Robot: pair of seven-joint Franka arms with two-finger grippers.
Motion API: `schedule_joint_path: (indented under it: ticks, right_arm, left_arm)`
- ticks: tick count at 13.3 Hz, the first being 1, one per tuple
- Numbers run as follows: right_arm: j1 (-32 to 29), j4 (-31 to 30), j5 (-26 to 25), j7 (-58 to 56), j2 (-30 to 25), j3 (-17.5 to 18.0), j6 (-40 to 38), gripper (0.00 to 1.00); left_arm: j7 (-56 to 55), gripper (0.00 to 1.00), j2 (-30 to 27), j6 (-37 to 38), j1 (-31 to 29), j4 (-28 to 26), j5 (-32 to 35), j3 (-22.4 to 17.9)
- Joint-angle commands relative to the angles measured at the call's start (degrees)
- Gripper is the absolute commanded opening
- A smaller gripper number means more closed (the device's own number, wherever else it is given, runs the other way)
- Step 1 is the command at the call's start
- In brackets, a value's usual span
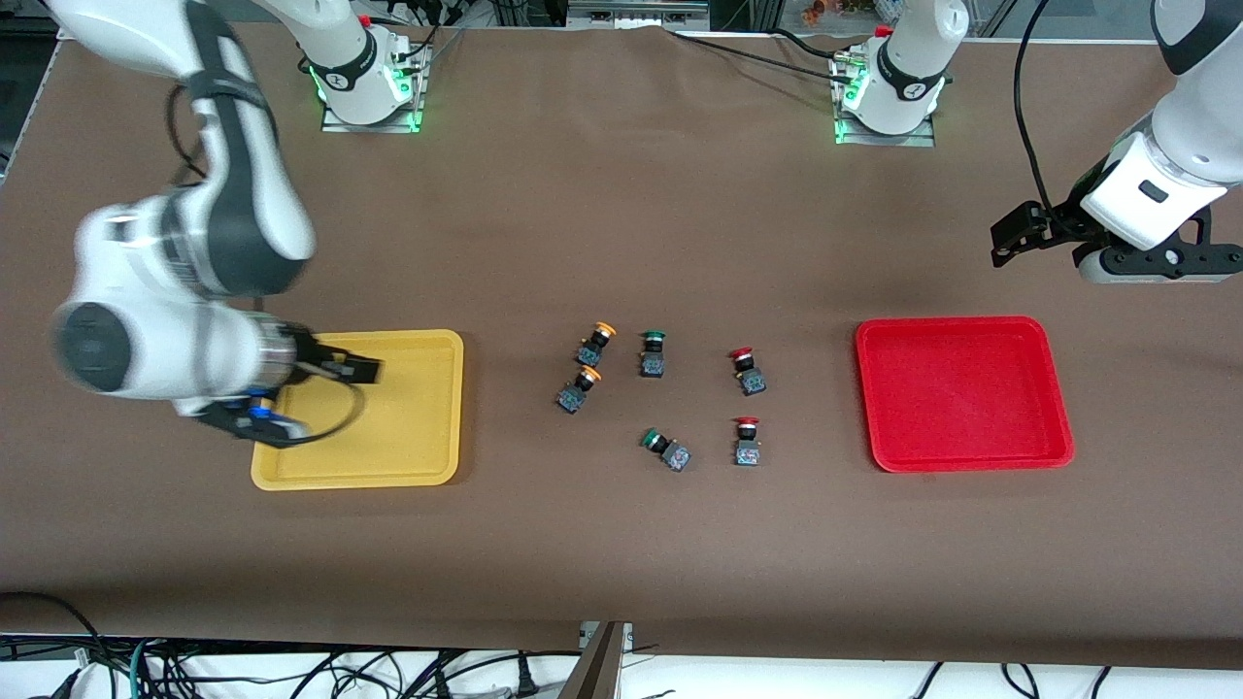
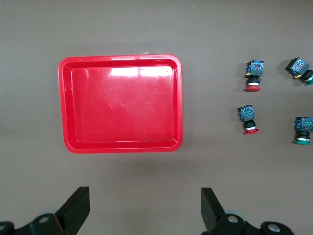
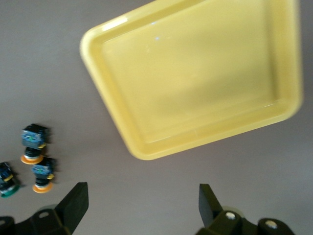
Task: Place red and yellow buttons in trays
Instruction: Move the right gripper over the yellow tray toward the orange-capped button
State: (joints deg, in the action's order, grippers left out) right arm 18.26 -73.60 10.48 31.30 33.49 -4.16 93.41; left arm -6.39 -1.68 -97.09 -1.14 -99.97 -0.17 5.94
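At this moment you had no button in either tray, so the task stood at its first pick. Your right gripper (image 1: 330, 374) hung over the yellow tray (image 1: 427, 408) with its fingers spread wide and empty; your left gripper (image 1: 1010, 238) hung over bare table (image 1: 621, 194) by the red tray (image 1: 961, 393), toward the left arm's end, fingers likewise wide apart and holding nothing. Six buttons lay on the table between the two trays: two yellow buttons (image 1: 592, 361) on the side toward the yellow tray, two red buttons (image 1: 746, 371) on the side toward the red tray, and two green buttons (image 1: 653, 351) among them. The next move probably called for you to carry the right gripper off the yellow tray, over a yellow button, and close on it while keeping clear of its close neighbour.
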Motion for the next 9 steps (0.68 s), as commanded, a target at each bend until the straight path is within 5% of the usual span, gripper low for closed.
schedule_joint_path:
  ticks: [1, 4, 9]
  right_arm:
    - [7.6, 0.3, 0.2, 11.0, 3.1, -0.6, 4.4, 1.0]
    - [15.3, 0.3, 0.0, 22.5, 7.5, -0.6, 10.2, 1.0]
    - [23.2, 0.3, -0.1, 34.3, 14.4, -0.6, 20.0, 1.0]
  left_arm:
    - [1.2, 1.0, 0.6, 1.1, -0.1, 1.4, -1.0, 0.0]
    - [0.9, 1.0, 1.7, 0.2, 0.3, 1.5, -1.1, 0.1]
    - [-1.2, 1.0, 15.1, -5.5, 4.4, 3.0, -3.3, 0.2]
